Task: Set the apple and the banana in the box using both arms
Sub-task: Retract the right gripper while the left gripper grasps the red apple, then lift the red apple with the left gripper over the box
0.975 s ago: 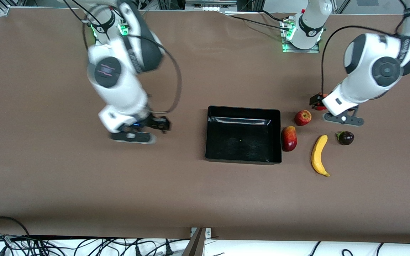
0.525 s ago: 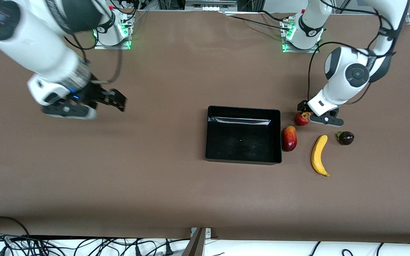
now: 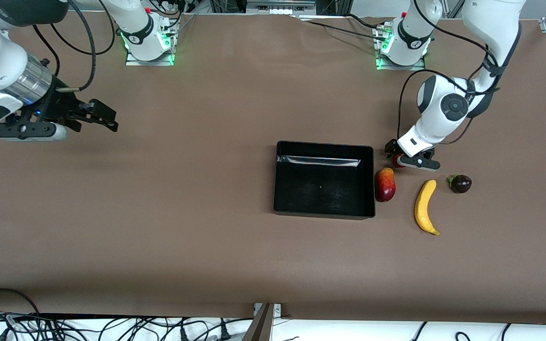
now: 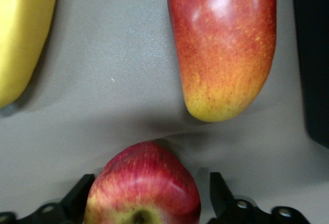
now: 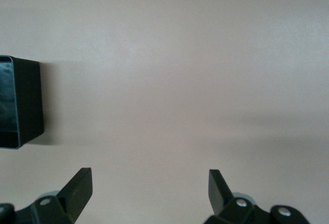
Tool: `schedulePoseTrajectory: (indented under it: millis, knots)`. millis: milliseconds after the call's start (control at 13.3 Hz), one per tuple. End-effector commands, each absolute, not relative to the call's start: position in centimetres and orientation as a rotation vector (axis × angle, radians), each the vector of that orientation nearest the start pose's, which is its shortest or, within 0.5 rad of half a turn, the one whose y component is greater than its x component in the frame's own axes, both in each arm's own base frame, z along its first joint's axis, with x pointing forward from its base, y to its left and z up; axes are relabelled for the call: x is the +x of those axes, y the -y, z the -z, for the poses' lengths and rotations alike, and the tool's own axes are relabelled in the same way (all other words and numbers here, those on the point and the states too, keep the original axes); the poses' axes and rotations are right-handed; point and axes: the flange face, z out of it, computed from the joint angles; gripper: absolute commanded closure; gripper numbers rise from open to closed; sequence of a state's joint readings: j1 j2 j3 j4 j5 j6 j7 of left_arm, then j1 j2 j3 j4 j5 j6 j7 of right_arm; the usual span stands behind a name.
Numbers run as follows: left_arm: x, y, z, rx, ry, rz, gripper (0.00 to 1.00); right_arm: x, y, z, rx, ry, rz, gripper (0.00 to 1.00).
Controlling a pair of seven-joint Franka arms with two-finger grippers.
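Note:
The apple [image 4: 142, 185] sits on the table between the open fingers of my left gripper [image 4: 150, 190]. In the front view my left gripper [image 3: 397, 157] is low over the apple [image 3: 398, 162], which mostly hides under it, beside the box's corner. The banana [image 3: 425, 206] lies nearer to the front camera; it also shows in the left wrist view [image 4: 23, 34]. The black box [image 3: 371, 180] is empty. My right gripper [image 3: 106, 117] is open and empty over bare table at the right arm's end; in its own view [image 5: 149, 188] it has nothing between the fingers.
An elongated red-and-yellow fruit [image 3: 385, 184] lies against the box's wall, between the box and the banana; it also shows in the left wrist view [image 4: 223, 49]. A dark purple fruit [image 3: 460, 183] lies beside the banana. The box's corner shows in the right wrist view [image 5: 20, 103].
My right arm has swung away from the box to its end of the table. My left gripper has come down and across, and now stands around the apple.

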State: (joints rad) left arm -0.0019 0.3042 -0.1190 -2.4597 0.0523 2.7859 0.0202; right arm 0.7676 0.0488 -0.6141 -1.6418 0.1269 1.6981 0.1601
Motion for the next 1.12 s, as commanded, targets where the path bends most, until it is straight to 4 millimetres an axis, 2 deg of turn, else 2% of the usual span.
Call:
schedulePoseTrajectory:
  millis: [0,75,225,375,525,675,825,975,1050]
  knots:
    - [48.2,6.0,-19.3,-3.134,-0.332,0.076,0.83,55.5,-9.7,-57.8,-3.067,0.037,-0.006,0.00]
    - [48.5,6.0,-20.7,-3.127,-0.341,0.069,0.90,55.7,-8.3,-57.6,-3.077,0.034,-0.002,0.00]
    - [49.3,5.7,-24.9,-3.108,-0.344,-0.001,0.92,55.9,-7.7,-57.8,-3.077,0.070,0.009,0.00]
    - [50.7,5.8,-30.1,-3.089,-0.335,-0.090,0.92,56.1,-7.9,-57.8,-3.079,0.080,0.014,0.00]
    - [53.4,7.6,-35.8,-3.074,-0.345,-0.173,0.92,56.4,-6.6,-57.7,-3.081,0.064,0.026,0.00]
    - [55.6,11.1,-40.2,-3.079,-0.256,-0.228,0.92,56.2,-6.4,-57.9,-3.090,0.116,0.026,0.00]
    - [56.8,15.4,-42.0,-3.097,-0.147,-0.239,0.92,56.7,-6.2,-58.6,-3.118,0.131,0.056,0.00]
    - [57.2,20.2,-41.6,-3.117,-0.023,-0.231,0.92,56.9,-6.4,-58.8,-3.118,0.134,0.066,0.00]
    - [57.6,21.9,-41.2,-3.125,0.019,-0.234,0.92,56.9,-6.6,-58.9,-3.121,0.137,0.068,0.00]
